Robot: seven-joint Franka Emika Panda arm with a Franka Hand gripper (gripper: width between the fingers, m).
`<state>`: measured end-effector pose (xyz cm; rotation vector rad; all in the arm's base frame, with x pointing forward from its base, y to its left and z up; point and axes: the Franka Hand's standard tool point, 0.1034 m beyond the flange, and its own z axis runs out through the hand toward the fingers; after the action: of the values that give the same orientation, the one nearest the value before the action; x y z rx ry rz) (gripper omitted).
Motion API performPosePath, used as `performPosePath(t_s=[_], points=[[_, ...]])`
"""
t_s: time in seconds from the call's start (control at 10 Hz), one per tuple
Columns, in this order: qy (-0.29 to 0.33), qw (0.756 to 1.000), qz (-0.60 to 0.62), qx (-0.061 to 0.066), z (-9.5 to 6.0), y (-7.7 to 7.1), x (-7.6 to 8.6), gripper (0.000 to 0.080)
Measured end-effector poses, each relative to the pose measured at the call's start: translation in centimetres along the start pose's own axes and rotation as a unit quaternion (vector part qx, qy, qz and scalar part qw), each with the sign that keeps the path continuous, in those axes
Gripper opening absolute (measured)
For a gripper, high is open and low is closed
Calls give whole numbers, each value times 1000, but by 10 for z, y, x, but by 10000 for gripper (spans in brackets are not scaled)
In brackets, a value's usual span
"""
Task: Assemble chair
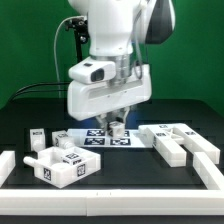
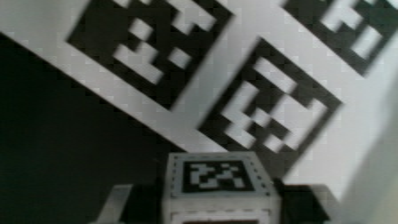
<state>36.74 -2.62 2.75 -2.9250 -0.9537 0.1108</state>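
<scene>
My gripper hangs over the marker board in the middle of the table. It is shut on a small white block-shaped chair part with a black tag on its face. The dark fingers press both sides of the part. The part shows in the exterior view just above the board. The board's large tags fill the wrist view above the part. A bigger white chair part with tags lies at the exterior view's left front. Another white part lies at the right.
A small white tagged piece lies at the exterior view's left. White border rails run along the left, the front and the right of the black table. Black cables hang behind the arm.
</scene>
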Motion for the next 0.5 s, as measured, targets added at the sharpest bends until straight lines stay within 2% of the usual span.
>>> performPosePath(t_s=[0.5], points=[[-4, 1000, -1, 3, 5, 2, 1, 281]])
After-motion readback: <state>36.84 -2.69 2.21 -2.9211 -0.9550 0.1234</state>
